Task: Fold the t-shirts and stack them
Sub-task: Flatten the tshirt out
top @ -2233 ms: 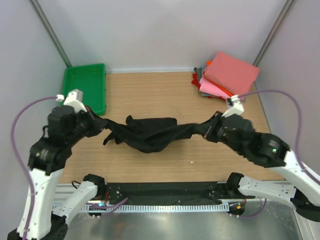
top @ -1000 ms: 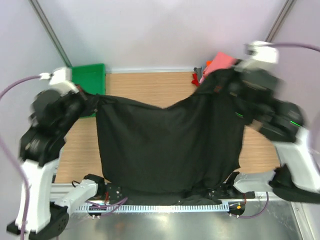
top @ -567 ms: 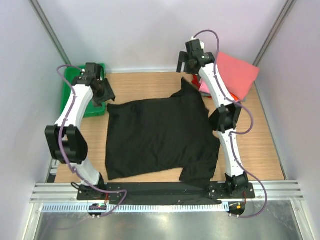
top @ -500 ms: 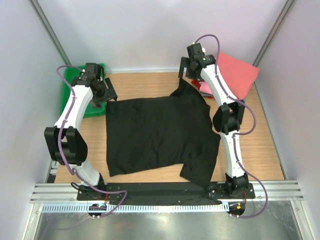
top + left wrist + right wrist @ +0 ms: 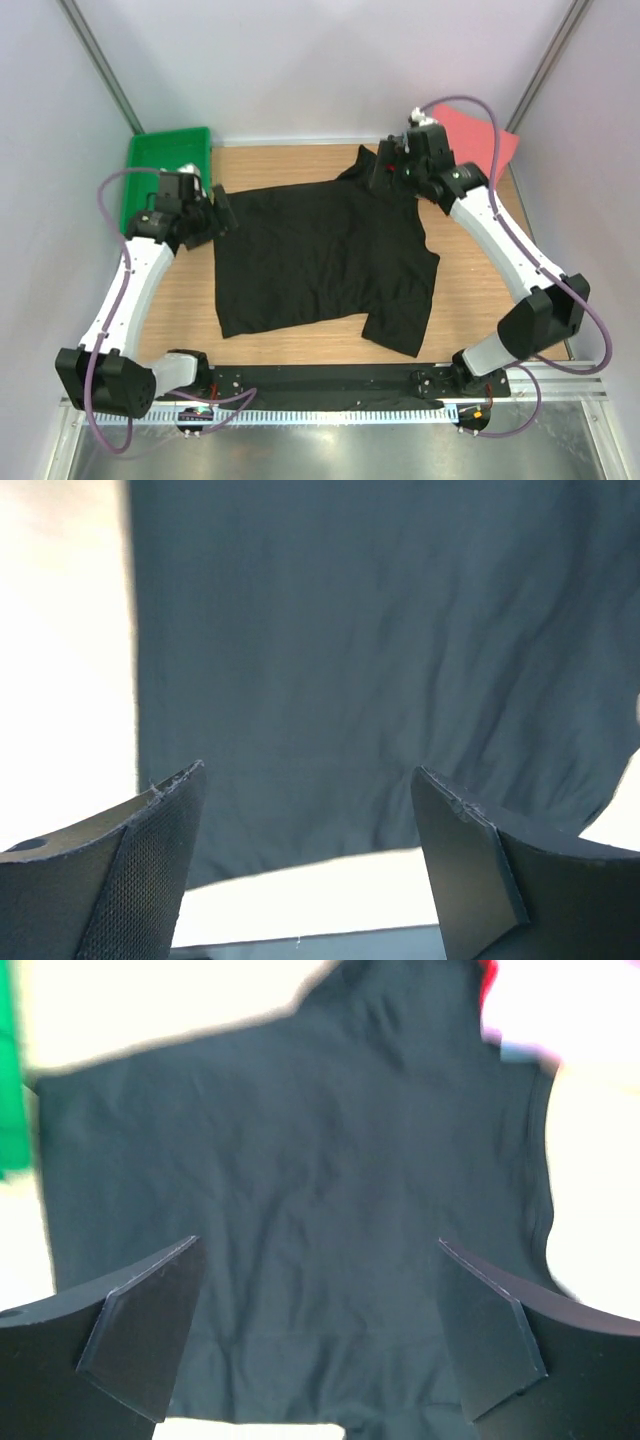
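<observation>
Step, as judged: spreading is done, folding not begun. Black t-shirt (image 5: 320,250) lies flat mid-worktop (image 5: 490,290), with sleeves sticking out on its right side, far and near. The folded stack, salmon-pink shirt (image 5: 478,138) on top, sits in the far right corner.

Left end effector (image 5: 222,210) is at the shirt's far-left corner, fingers spread, nothing between them. Right end effector (image 5: 386,172) is over the far-right sleeve, likewise wide and empty. Both arms reach far.

Next: grip one edge at two points and carry it across for the first fold, keeping the cloth smooth.

Even overhead light; washed-out, soft wrist views
</observation>
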